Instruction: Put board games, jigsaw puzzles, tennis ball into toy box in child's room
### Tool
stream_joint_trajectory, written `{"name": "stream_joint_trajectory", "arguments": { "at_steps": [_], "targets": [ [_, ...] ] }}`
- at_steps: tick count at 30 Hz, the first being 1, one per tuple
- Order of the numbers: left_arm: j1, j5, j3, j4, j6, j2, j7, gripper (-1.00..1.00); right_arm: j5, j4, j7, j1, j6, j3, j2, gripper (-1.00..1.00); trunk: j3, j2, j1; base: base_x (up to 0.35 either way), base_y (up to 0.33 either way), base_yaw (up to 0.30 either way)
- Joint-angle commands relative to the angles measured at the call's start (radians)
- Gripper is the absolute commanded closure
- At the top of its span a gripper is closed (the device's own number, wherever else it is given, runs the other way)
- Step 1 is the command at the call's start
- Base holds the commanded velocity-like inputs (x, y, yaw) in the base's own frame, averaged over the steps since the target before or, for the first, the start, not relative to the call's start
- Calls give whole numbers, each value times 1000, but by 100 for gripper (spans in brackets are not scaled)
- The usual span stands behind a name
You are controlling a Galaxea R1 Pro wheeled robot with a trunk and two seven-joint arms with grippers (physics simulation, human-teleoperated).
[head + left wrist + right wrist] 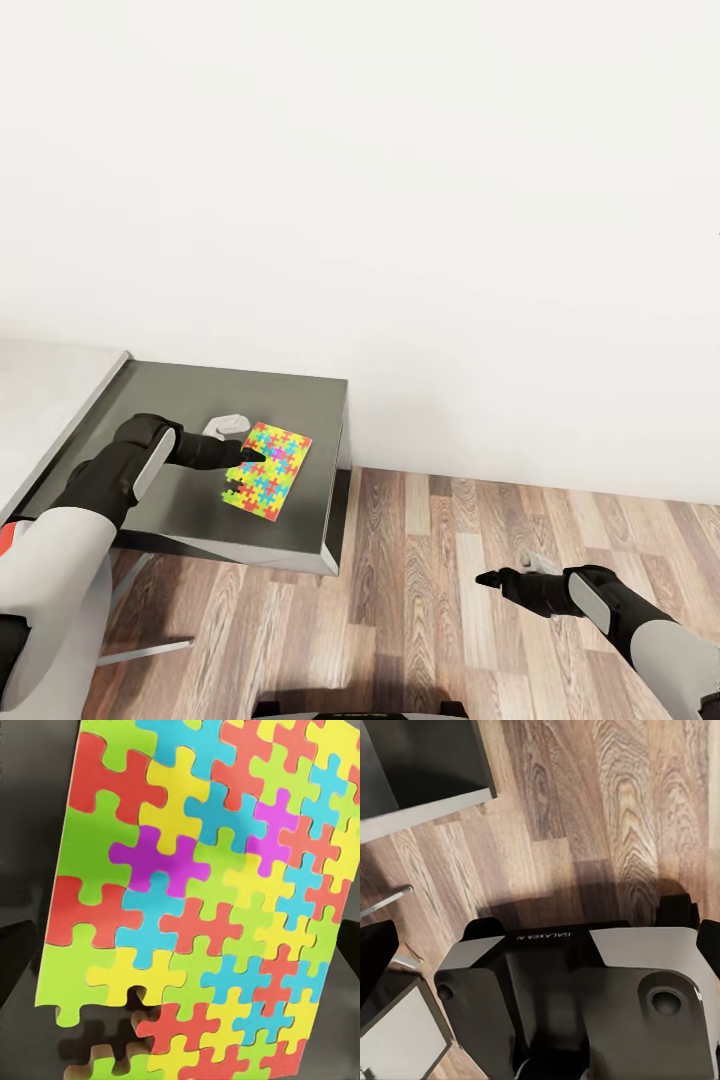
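Observation:
One jigsaw puzzle [266, 468], a flat sheet of interlocking red, yellow, blue and green pieces, lies on the dark grey table [180, 500] near its right end. Up close, the jigsaw puzzle [202, 907] has a few pieces missing at one corner. My left gripper [247, 457] is at the sheet's left edge, open, with its dark fingers [15, 952] at the edges of the left wrist view. My right gripper [490, 578] hangs open over the wood floor, right of the table, holding nothing. The toy box, board games and tennis ball are out of view.
A white wall [400, 200] rises right behind the table. A lighter grey surface [40, 400] adjoins the table on the left. Wood-plank floor [480, 520] spreads to the right. My own base [570, 982] and the table's corner [427, 765] appear under the right arm.

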Motion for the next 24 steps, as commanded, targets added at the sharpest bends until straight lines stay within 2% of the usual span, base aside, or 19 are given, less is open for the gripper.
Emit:
{"name": "stream_joint_trajectory", "arguments": {
  "at_steps": [1, 24],
  "targets": [
    [-1, 8, -3, -1, 5, 1, 4, -100, -2, -1, 0, -1, 4, 3, 2, -100, -1, -2, 1, 0, 0, 0],
    [-1, 9, -3, -1, 5, 1, 2, -100, -4, -2, -18, -1, 6, 0, 7, -100, -1, -2, 1, 0, 0, 0]
  ]
}}
